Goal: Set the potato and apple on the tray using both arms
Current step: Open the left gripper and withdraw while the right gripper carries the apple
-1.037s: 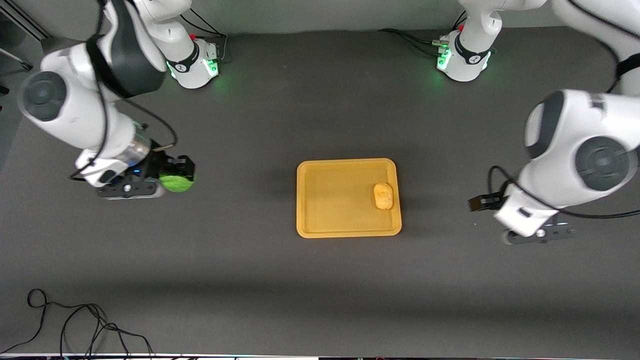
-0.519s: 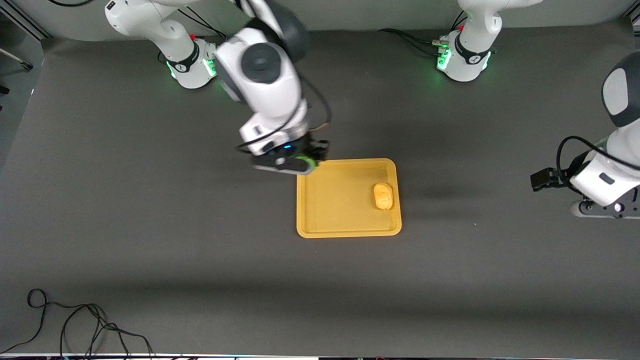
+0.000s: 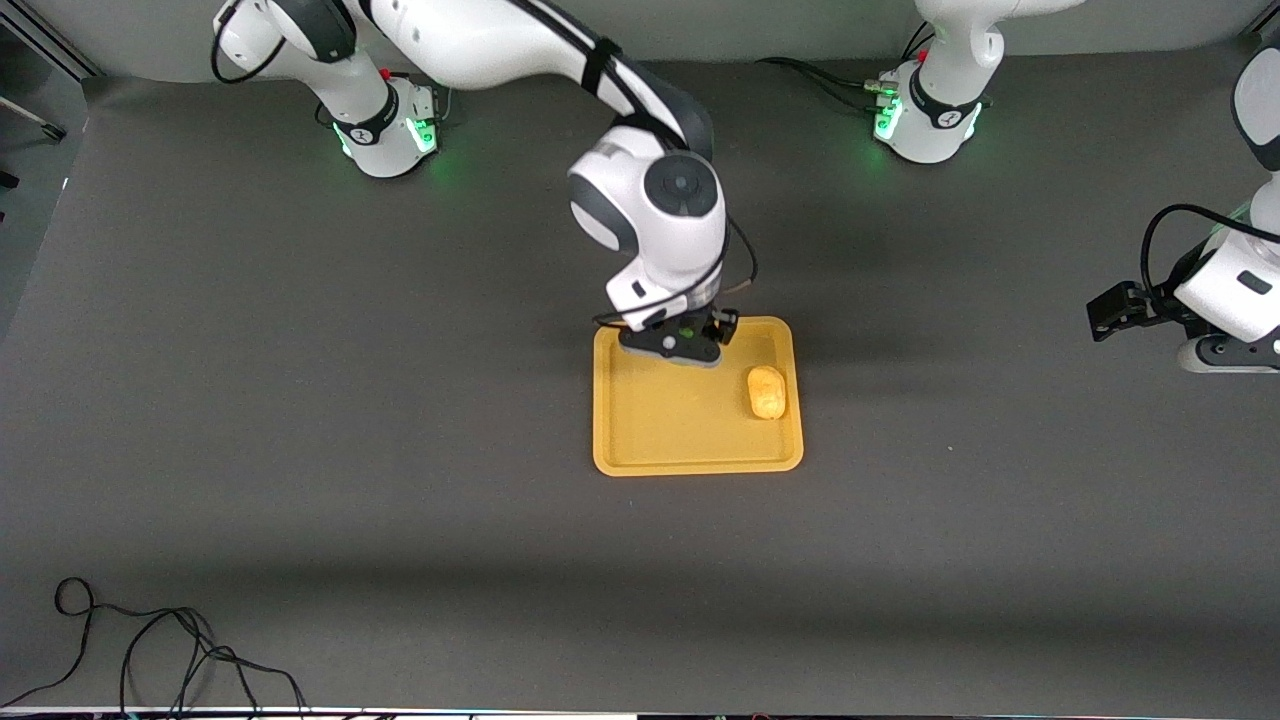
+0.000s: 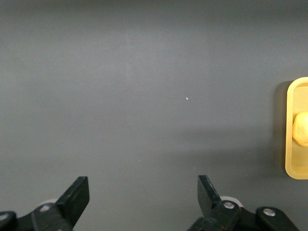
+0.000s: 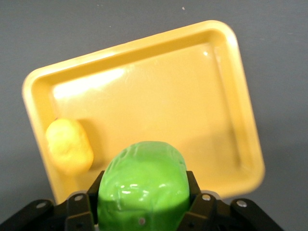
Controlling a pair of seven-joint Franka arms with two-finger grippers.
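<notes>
The yellow-orange tray (image 3: 690, 455) lies mid-table. The tan-yellow potato (image 3: 767, 392) rests in it, at the end toward the left arm. My right gripper (image 3: 680, 345) is over the tray's edge nearest the robot bases, shut on the green apple (image 5: 143, 187); in the front view the hand hides nearly all of the apple. The right wrist view shows the tray (image 5: 231, 101) and the potato (image 5: 70, 145) below the apple. My left gripper (image 4: 142, 202) is open and empty, over bare table toward the left arm's end (image 3: 1235, 350). The left wrist view catches the tray's rim (image 4: 290, 130) and the potato (image 4: 301, 129).
A black cable (image 3: 150, 650) lies coiled on the table near the front camera at the right arm's end. The two green-lit arm bases (image 3: 385, 125) (image 3: 925, 115) stand along the table's edge farthest from the front camera.
My right arm swung the apple from the right arm's end of the table to over the tray. My left arm drew back from the tray toward its own end.
</notes>
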